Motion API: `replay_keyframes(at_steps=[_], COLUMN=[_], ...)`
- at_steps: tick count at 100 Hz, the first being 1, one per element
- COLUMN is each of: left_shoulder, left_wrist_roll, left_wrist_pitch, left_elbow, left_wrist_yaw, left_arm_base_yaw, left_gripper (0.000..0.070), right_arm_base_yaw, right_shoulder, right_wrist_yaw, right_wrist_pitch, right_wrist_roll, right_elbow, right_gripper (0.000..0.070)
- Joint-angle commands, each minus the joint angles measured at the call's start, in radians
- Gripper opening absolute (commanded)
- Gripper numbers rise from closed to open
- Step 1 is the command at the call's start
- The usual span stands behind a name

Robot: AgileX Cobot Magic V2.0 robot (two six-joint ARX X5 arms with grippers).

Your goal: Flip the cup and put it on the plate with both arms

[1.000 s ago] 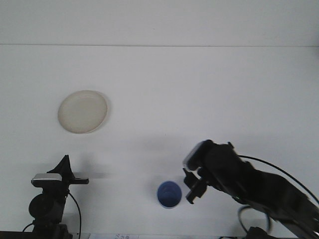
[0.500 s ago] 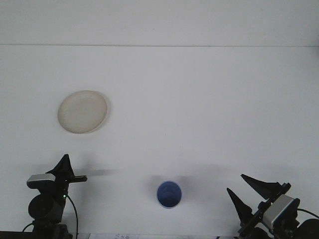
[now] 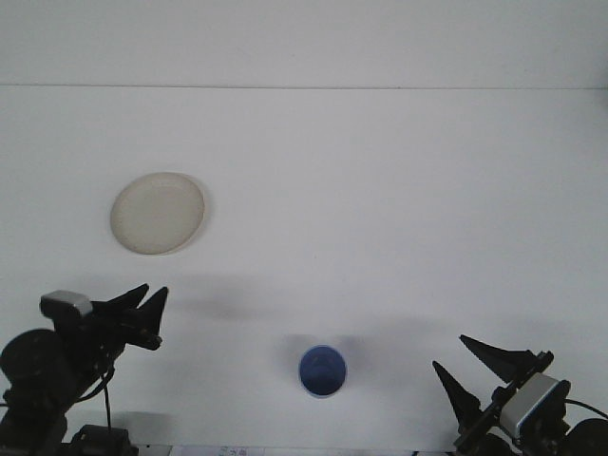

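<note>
A wide white desk [image 3: 380,190] fills the view, running back to a pale wall at the far edge. A blue cup [image 3: 323,370] stands on it near the front, a little right of centre, its mouth facing up so the inside bottom shows. Well apart from it, far off to the left and further back, lies a round cream plate [image 3: 158,213], flat on the desk with nothing on it. The left claw [image 3: 142,309] sits at the near left corner, well above the desk, its two dark pointed fingers aimed toward the right and standing slightly apart with nothing between them. It is well clear of both the cup and the plate, nearer the plate's side. The right claw [image 3: 472,365] pokes up from the near right corner, its two black fingers spread wide in a V and pointing up and to the left, gripping nothing. The cup stands between the two claws, closer to the right one, touching neither.
</note>
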Motion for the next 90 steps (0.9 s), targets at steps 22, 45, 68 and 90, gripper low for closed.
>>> replay_keyframes(at_steps=[22,45,68,90], left_shoulder=[0.445,0.698,0.909,1.045], left_wrist_roll=[0.139,0.148,0.148,0.150], left_wrist_pitch=[-0.324,-0.365,-0.349,-0.306], left_elbow=[0.386,0.497,0.561,0.581], left_wrist_yaw=[0.210,0.106,-0.033,-0.111], left_arm_base_yaw=[-0.261,-0.579,-0.791,-0.869], left_gripper=[0.0432,0.0432,0.0434,0.0434], right_arm_base_yaw=[0.007,0.007,0.007,0.007], right_shoulder=[0.003,0.003,0.003,0.003], right_wrist_yaw=[0.003,0.003,0.002,0.003], right_wrist_pitch=[0.002,-0.012,-0.024,-0.032], right_wrist_roll=[-0.015,-0.015,-0.015,-0.015], right_elbow=[0.003,-0.005,-0.022,-0.022], right_gripper=[0.0390,0.0389,0.0390,0.0389])
